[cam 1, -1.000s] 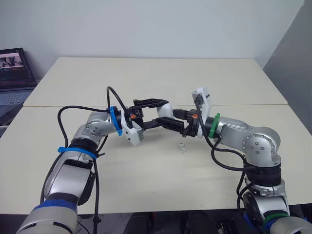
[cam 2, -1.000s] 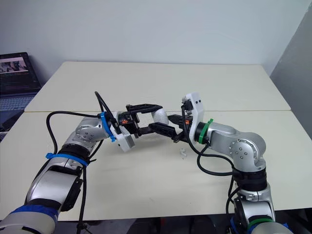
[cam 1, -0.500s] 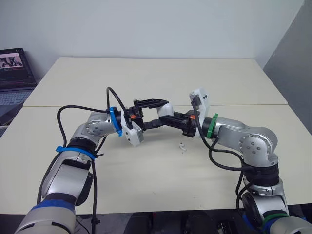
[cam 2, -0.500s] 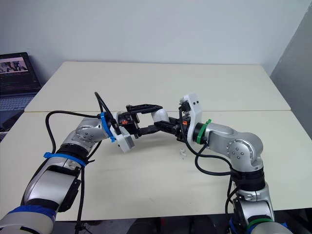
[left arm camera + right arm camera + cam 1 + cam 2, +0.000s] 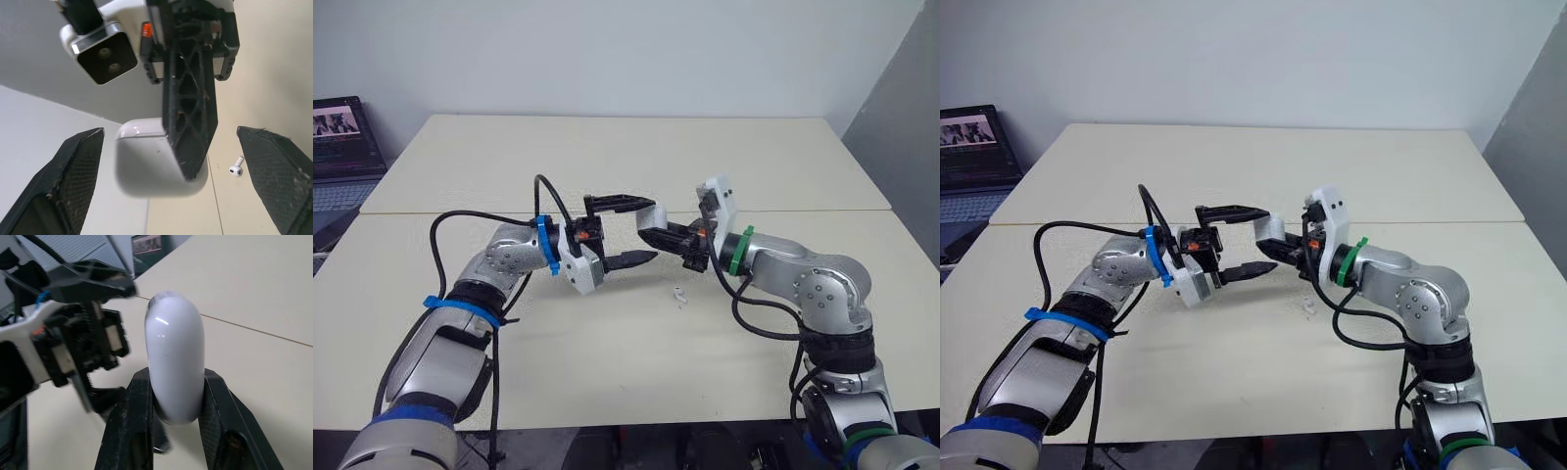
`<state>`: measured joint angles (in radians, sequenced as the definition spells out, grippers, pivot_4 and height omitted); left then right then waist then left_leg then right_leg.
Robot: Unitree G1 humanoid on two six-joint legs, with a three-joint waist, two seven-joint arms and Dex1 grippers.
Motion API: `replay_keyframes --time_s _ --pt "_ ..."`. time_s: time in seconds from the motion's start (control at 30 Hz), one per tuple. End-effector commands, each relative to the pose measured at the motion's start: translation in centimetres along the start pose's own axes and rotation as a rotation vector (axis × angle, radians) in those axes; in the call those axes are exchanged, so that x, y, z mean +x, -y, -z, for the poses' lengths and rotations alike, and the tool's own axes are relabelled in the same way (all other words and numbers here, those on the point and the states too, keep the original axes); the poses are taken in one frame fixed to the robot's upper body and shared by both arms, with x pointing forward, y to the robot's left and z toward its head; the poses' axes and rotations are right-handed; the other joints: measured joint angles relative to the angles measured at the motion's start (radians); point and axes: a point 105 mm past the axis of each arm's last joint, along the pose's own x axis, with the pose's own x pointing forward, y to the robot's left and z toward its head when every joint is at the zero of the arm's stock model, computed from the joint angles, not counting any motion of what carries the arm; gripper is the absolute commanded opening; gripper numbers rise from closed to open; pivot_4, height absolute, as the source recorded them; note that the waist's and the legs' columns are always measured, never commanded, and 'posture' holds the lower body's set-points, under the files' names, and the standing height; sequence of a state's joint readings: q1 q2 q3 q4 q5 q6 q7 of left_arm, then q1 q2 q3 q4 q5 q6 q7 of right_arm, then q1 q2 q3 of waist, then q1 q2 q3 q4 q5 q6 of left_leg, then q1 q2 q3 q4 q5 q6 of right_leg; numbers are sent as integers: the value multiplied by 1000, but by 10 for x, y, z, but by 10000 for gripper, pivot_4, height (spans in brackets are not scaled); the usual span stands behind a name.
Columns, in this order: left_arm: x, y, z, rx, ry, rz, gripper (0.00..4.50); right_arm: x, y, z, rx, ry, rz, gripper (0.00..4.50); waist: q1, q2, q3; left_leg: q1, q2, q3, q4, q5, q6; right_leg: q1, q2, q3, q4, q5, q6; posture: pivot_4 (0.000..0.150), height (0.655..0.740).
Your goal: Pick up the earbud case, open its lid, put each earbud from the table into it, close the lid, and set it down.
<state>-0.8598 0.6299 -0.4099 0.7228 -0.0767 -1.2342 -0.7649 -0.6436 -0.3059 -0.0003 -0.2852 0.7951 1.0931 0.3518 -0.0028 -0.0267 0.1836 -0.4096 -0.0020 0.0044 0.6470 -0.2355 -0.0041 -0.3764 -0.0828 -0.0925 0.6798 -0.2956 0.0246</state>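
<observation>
The white earbud case point(image 5: 176, 342) is held above the table's middle, pinched between the two fingers of my right gripper point(image 5: 661, 230), which is shut on it. My left gripper point(image 5: 652, 229) stands open around the case, one finger above it and one below, neither touching. In the left wrist view the case point(image 5: 142, 171) hangs between those wide fingers point(image 5: 73, 181), partly hidden by a right-hand finger. The lid looks closed. One white earbud point(image 5: 679, 294) lies on the table just below the grippers.
The cream table point(image 5: 626, 157) is two tops joined by a seam. A laptop point(image 5: 337, 137) sits off the far left edge. A grey wall stands at the right.
My right gripper has closed on the case. My left gripper, which held the case a second ago, has opened and let it go. The earbud has not moved.
</observation>
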Motion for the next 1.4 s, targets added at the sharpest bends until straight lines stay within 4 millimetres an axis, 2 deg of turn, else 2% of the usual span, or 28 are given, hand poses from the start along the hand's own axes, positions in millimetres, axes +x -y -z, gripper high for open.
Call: replay_keyframes --time_s 0.03,0.07,0.13,0.23,0.27,0.33,0.47,0.93,1.37,1.4 --pt "-3 -17 3 -200 -34 10 45000 -16 27 -3 -88 13 110 8192 -1 0 0 0 0 0 0 0 0 0 0 0 0 0 0 1500 7400" --pt "-4 -21 8 -314 -66 26 45000 -20 35 1 -124 -12 145 8192 0 0 0 0 0 0 0 0 0 0 0 0 0 0 0 1500 7400" --pt "-5 -25 10 -557 -109 136 45000 -25 45 11 -302 -107 185 8192 -1 1 1 0 0 0 0 0 0 1 1 0 0 0 0 1500 7400" --pt "-5 -24 -1 -701 -111 304 45000 -24 44 20 -492 -194 155 8192 -7 1 1 -1 0 0 1 0 0 -2 3 1 0 0 1 1500 7400" --pt "-4 -23 -3 -723 -115 352 43266 -22 41 22 -531 -211 131 8192 -7 1 1 -2 0 0 0 0 0 -2 3 1 0 0 1 1500 7400" --pt "-1 -23 -1 -727 -157 412 39528 -16 33 24 -559 -218 88 8192 -7 1 1 -2 2 1 0 0 0 -3 6 1 0 0 1 1500 7400" --pt "9 -24 9 -692 -241 453 27688 -9 25 26 -603 -230 47 8192 -5 1 1 -2 8 2 1 0 0 -4 11 1 0 0 0 1500 7400" --pt "32 -15 19 -607 -332 511 27688 8 4 16 -782 -249 -8 8192 0 1 1 -8 10 3 3 1 -2 -9 12 3 1 1 -2 1500 7400" --pt "27 -7 26 -595 -370 549 27688 10 -1 12 -788 -237 -19 8192 -1 1 1 -8 10 4 5 1 -2 -9 12 3 2 1 -2 1500 7400" --pt "28 -8 26 -595 -368 542 25910 10 -1 12 -788 -236 -19 8192 -1 1 1 -8 10 3 5 1 -2 -9 12 3 2 1 -2 1500 7400"
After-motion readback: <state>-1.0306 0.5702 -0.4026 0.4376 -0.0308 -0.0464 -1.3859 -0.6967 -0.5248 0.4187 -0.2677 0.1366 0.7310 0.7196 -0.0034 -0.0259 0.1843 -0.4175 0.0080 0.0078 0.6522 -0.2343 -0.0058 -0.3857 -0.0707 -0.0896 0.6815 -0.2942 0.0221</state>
